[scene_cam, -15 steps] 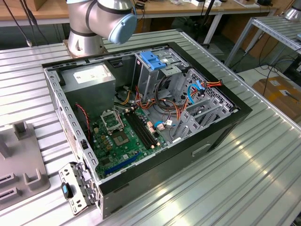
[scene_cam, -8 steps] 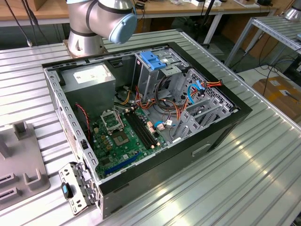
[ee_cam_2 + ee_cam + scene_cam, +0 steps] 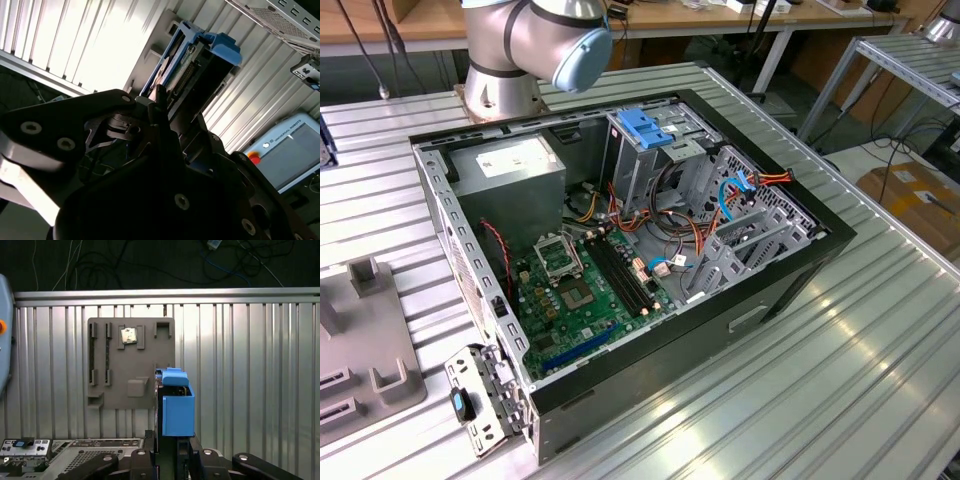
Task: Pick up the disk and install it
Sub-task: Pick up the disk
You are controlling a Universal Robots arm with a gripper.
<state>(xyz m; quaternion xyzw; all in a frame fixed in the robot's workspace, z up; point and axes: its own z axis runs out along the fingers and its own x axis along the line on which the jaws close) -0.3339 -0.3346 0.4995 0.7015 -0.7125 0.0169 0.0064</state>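
Between the jaws sits one disk (image 3: 187, 75) in one blue carrier (image 3: 222, 46).

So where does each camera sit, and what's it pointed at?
Exterior view: off the arm, looking down on the open case; arm base shows.
First wrist view: on the wrist, facing the table and fixture; gripper shows, shut on the blue-framed disk.
Second wrist view: on the wrist, close behind the gripper.
Both wrist views share gripper and disk.

Blown-out glare on ribbed table (image 3: 90, 45), tool (image 3: 172, 440) in dark shadow
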